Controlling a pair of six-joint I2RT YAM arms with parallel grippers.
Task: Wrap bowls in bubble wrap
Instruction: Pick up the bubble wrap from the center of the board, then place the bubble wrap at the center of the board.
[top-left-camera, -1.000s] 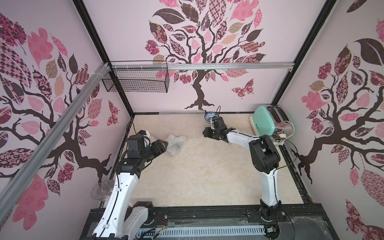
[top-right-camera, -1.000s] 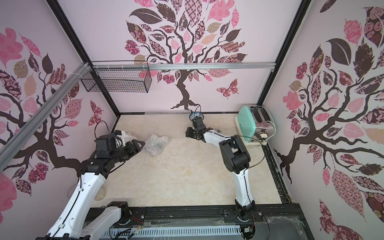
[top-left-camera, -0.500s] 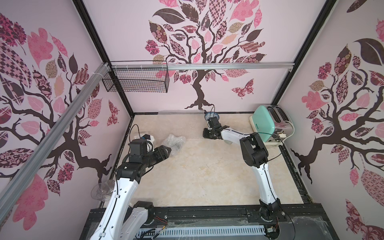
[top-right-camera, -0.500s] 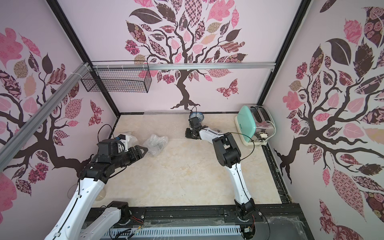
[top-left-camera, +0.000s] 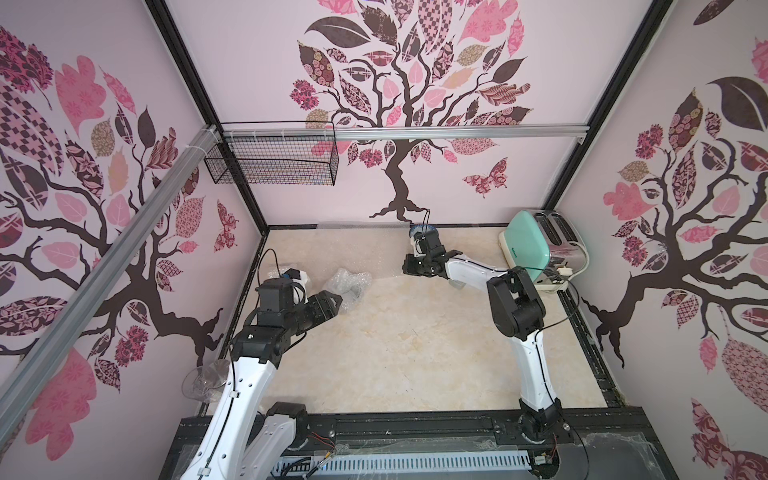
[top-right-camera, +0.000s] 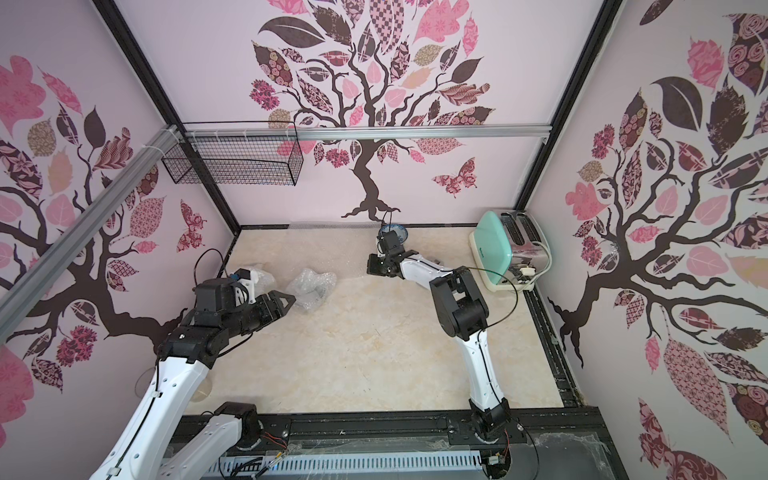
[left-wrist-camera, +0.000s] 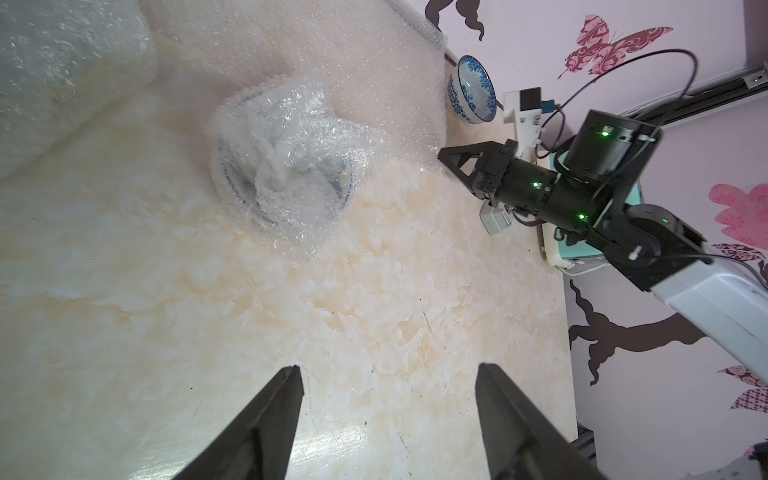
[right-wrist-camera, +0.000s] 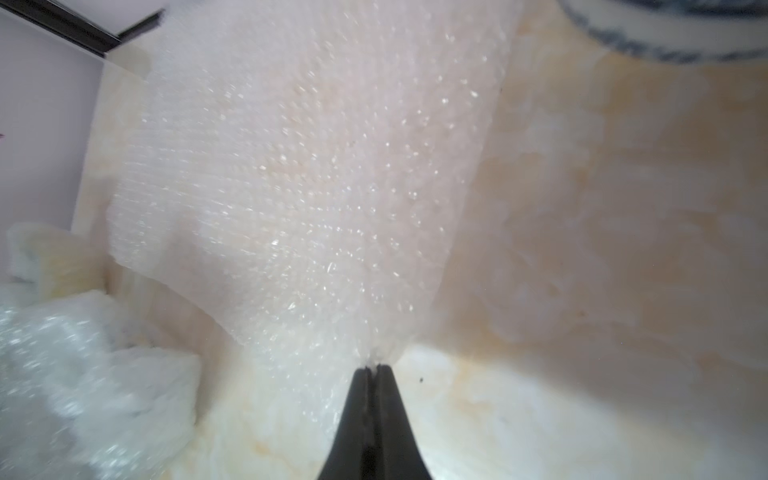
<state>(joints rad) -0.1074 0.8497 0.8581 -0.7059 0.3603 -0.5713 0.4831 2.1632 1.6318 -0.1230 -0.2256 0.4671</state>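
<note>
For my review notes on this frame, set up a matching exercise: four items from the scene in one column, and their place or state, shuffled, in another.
Things:
1. bare blue-and-white ceramic bowl
2. crumpled bubble-wrap bundle with a bowl rim showing through
3. flat clear bubble wrap sheet
4. mint-green toaster

States:
A. pinched at its edge by the right gripper, jaws shut
B. in the far right corner, touched by neither gripper
C. standing unwrapped near the back wall
D. lying ahead of the left gripper, jaws open, untouched

Pairs: 1-C, 2-D, 3-A, 4-B
</note>
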